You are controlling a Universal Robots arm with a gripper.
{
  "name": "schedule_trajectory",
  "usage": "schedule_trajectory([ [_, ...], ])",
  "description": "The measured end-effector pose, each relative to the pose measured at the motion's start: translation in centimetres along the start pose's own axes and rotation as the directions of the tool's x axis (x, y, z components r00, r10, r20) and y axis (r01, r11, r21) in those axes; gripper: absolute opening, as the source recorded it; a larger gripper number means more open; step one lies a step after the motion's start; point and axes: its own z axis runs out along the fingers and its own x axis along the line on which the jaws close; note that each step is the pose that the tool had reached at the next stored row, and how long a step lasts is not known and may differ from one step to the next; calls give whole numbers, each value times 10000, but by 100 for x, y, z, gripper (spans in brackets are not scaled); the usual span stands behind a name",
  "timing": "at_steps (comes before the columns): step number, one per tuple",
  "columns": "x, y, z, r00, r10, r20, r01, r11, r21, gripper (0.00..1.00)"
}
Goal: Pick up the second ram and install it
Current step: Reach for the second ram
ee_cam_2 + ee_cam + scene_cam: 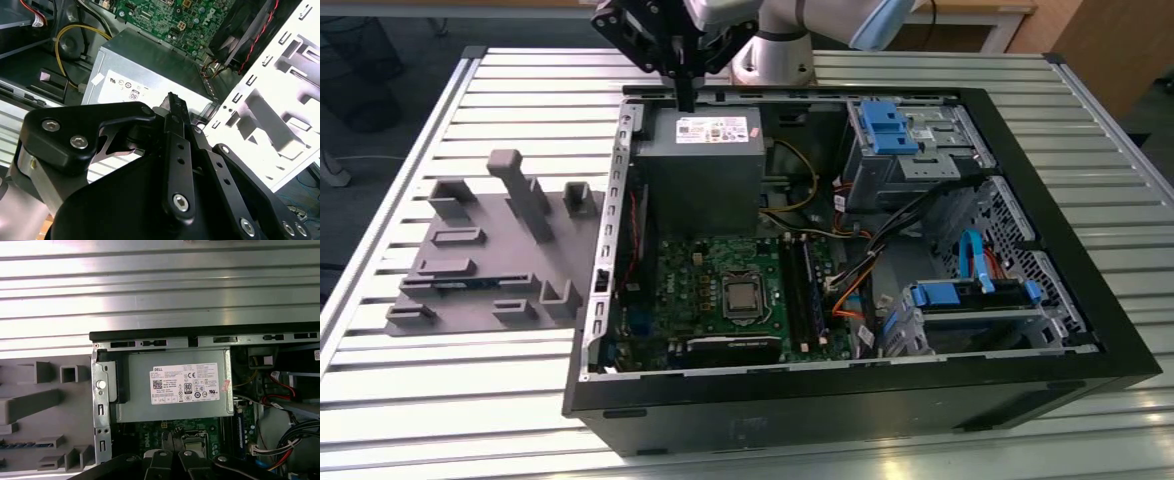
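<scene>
1. Black pincer (683, 98) at the end of a pale arm (781, 25), hanging over the far rim of the open computer case (854, 400). Fingers pointing straight down, tips just above the back edge of the grey power supply (700, 165).
2. State of the pincer: fingers drawn together into a single dark bar in the exterior view. Same closed look of the pincer (172, 99) in the second wrist view, with nothing gripped between the fingers.
3. Position of the second ram (17, 444): thin blue stick, seen edge-on in the first wrist view, lying in a slot of the grey fixture (494, 260). Outside the case and well apart from the pincer.
4. Grey fixture: flat plate with upright pegs, resting on the slatted metal desk (454, 420), just beside the case wall on the exterior view's left.
5. Green motherboard (700, 290) on the case floor, next to the power supply. Square processor (743, 297) near its middle, and memory slots (801, 290) along its edge toward the exterior view's right.
6. Upright blue strip (241, 430) among those slots in the first wrist view; identity not certain.
7. Metal drive cages (907, 140) with blue clips, plus black, orange and blue cables, in the part of the case toward the exterior view's right.
</scene>
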Motion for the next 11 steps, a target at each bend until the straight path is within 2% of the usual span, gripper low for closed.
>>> schedule_trajectory([
  [11,56,-4,-1,10000,0,0,0,10000,1,11],
])
